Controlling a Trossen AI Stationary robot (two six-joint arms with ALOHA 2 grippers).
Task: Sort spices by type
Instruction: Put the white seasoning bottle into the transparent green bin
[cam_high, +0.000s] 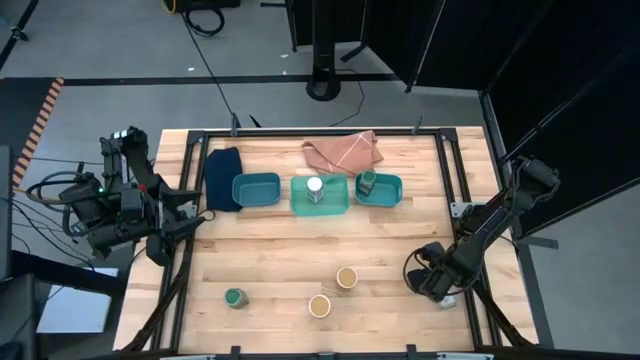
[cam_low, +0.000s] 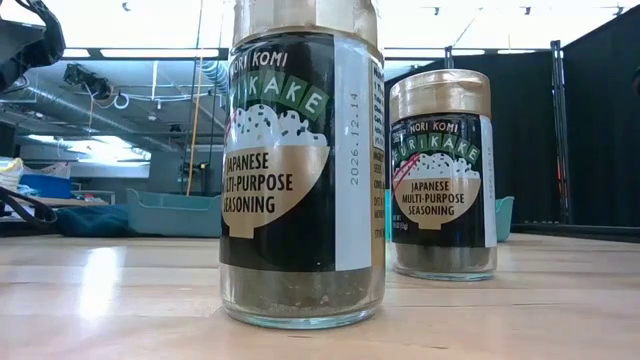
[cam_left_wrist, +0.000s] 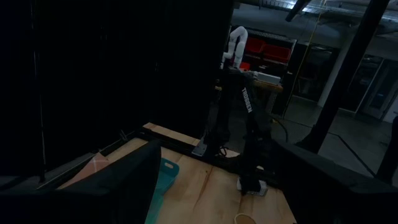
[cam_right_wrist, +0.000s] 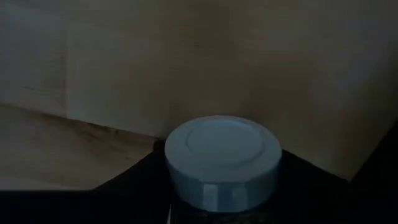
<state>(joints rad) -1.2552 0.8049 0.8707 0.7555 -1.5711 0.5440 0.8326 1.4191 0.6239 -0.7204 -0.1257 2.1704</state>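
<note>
Two tan-lidded jars stand upright on the table (cam_high: 346, 277) (cam_high: 319, 305); the low view shows them close up (cam_low: 300, 170) (cam_low: 442, 175). A green-lidded jar (cam_high: 235, 297) stands near the table's near edge. A white-lidded jar (cam_high: 315, 186) sits in the middle teal tray (cam_high: 335, 205), and another green-lidded jar (cam_high: 367, 181) sits in the right teal tray (cam_high: 388, 190). My right gripper (cam_high: 438, 288) is low at the table's right near corner, shut on the second white-lidded jar (cam_right_wrist: 222, 152). My left gripper (cam_high: 178, 235) waits open at the table's left edge. My right gripper has the white-lidded jar between its two fingers, which come from above, almost straight down. The dark fingers (cam_right_wrist: 130, 180) lie against both sides of the jar just below its lid (cam_right_wrist: 186, 186). The jar lies on its side; whether it is on the table is hidden.
The left teal tray (cam_high: 256, 190) holds nothing. A dark blue cloth (cam_high: 223, 178) lies beside it, and a pink cloth (cam_high: 343, 150) lies at the far edge. A black frame rail (cam_high: 462, 200) runs along the table's sides. Bare wood lies between the trays and the near jars.
</note>
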